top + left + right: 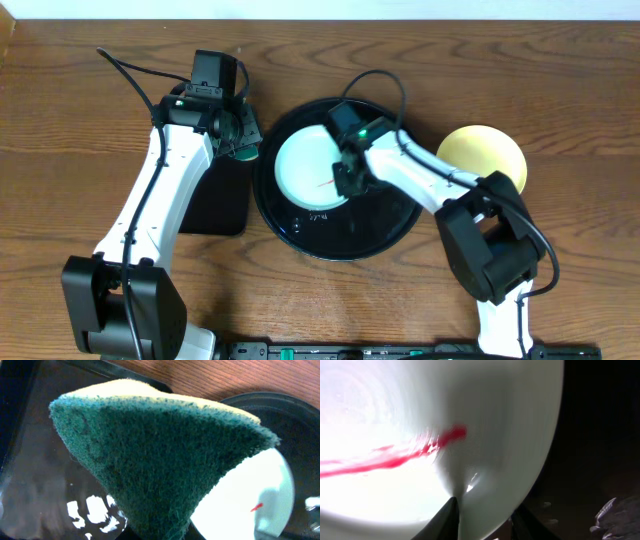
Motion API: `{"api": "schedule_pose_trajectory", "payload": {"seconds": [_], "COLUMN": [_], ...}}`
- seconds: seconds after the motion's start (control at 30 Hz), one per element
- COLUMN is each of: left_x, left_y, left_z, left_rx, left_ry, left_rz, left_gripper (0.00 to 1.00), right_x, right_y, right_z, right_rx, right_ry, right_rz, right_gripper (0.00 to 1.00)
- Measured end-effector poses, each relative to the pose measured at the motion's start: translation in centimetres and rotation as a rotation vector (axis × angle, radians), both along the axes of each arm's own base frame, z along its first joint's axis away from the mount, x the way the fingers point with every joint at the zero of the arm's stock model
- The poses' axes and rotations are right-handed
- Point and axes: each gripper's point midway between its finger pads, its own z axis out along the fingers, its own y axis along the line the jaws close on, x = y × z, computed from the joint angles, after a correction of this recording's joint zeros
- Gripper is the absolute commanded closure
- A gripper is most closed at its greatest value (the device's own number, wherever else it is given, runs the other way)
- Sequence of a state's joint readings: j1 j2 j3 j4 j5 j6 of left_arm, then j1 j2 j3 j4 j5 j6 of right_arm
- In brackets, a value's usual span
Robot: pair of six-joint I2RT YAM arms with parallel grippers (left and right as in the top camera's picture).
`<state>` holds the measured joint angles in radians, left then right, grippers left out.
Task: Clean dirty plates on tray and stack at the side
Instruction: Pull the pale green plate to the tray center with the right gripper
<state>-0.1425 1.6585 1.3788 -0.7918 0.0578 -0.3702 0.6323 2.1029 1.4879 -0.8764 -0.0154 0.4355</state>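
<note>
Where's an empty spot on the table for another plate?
Bare wood lies right of the yellow plate and left of the left arm. The round tray has bare black along its near edge. Crowded: the mint plate, right gripper, and left gripper with sponge.

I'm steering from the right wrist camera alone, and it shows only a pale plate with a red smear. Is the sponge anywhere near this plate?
Observer: Near, but not on it. The left gripper holds the sponge over a corner of the rectangular tray, just left of the plate.
Operator: Is my plate lying in the round tray?
Observer: Yes. It lies inside the round tray, toward its upper left in the overhead view.
Operator: Any other plates I should know about?
Observer: I see no other plate in the round tray. A yellow plate lies on the table, to the right of the round tray.
</note>
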Motion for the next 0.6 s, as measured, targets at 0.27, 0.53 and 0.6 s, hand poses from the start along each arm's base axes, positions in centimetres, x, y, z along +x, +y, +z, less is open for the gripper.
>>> {"api": "schedule_pose_trajectory", "payload": {"seconds": [0.27,0.53,0.6], "left_x": [0.0,0.0,0.0], "left_y": [0.0,0.0,0.0], "left_z": [0.0,0.0,0.0], "left_rx": [0.000,0.000,0.000], "left_ry": [0.001,0.002,0.001], "left_rz": [0.000,0.000,0.000], "left_gripper": [0.93,0.92,0.92], "right_x": [-0.1,5.5,5.8], "right_y": [-0.8,-1.1,-0.9], "right_z": [0.7,3.3,3.4], "right_rx": [-0.005,0.097,0.122], "right_ry": [0.038,-0.086,-0.089], "right_rz": [0.014,-0.023,-0.027], "right_gripper": [0.60,0.55,0.55]}}
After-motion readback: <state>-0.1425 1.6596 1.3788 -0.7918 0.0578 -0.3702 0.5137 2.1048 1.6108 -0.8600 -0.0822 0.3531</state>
